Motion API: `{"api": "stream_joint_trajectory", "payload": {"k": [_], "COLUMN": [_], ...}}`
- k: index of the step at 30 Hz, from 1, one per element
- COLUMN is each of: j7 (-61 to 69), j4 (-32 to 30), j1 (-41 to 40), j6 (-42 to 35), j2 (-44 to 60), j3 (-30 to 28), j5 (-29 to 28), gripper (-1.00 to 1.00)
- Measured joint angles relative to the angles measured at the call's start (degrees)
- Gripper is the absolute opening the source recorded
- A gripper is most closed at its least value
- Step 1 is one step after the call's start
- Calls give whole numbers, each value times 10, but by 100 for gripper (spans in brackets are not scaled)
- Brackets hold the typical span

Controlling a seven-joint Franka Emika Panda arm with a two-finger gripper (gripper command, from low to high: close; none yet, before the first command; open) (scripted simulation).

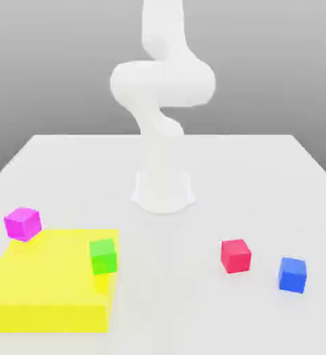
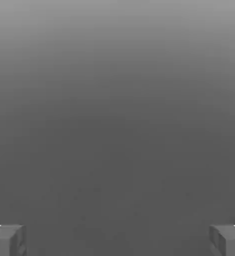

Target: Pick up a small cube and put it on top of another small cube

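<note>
With the gripper (image 2: pixel 117 241) wide apart and aimed away from the table (image 1: pixel 193 312), I judge I must bring it down towards the blue cube (image 1: pixel 292 275), near the table's edge at the exterior view's right, beyond the red cube (image 1: pixel 235 256).

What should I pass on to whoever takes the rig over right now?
End effector: open, nothing between its fingers.
Blue cube, the one to pick: on the table, toward the exterior view's right, beyond the red cube.
Green cube, the one to stack on: at the yellow block's edge nearest the exterior view's right; whether it rests on top, I can't tell.
Done: no stacking; blue and green are well apart.
Left: grasp blue, lift, set it on green, release.
</note>
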State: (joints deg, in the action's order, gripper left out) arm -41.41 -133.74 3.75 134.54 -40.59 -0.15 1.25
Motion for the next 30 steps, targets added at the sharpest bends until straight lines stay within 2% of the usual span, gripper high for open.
{"api": "stream_joint_trajectory", "payload": {"k": [9,16,19,23,28,29,30], "j7": [158,258,285,295,267,263,263], "j4": [-71,-126,-150,-178,-165,-161,-161], "j1": [123,195,232,266,289,295,295], "j6": [100,177,211,256,335,350,350], "j2": [191,336,398,481,585,604,604], "j3": [18,56,74,76,49,43,43], "j5": [41,44,23,-35,-86,-91,-91], "gripper": [0,0,0,0,0,-100,-100]}}
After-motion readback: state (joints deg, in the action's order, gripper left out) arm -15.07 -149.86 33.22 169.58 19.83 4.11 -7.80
